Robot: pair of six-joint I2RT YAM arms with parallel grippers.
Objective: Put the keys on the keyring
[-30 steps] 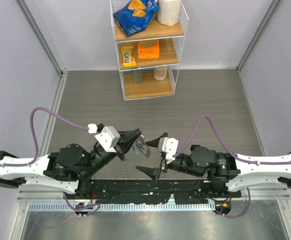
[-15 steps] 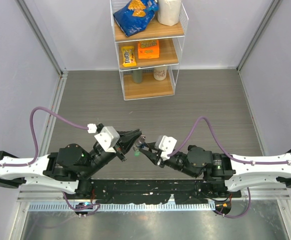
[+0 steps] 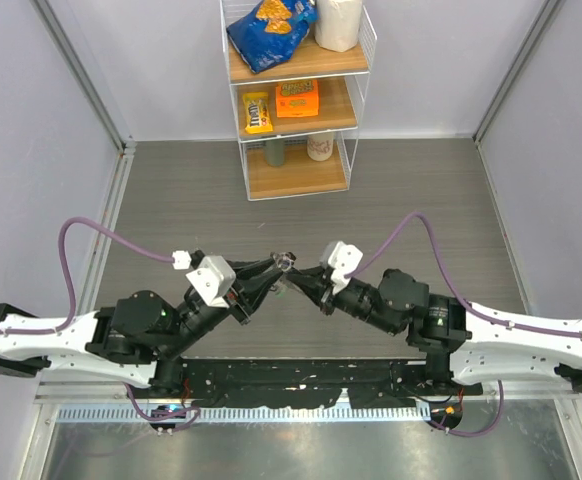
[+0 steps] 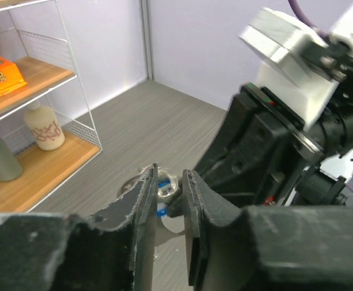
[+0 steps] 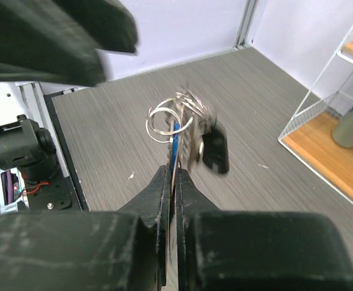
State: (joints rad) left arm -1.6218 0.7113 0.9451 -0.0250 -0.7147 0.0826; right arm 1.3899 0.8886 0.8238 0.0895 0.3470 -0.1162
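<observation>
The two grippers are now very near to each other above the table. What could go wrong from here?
The right gripper pinches only the thin blue tag; the silver wire rings and black-headed silver key beyond it look blurred, so the bundle may swing and slip out. The left gripper is almost against the right one; their fingers could collide.
</observation>
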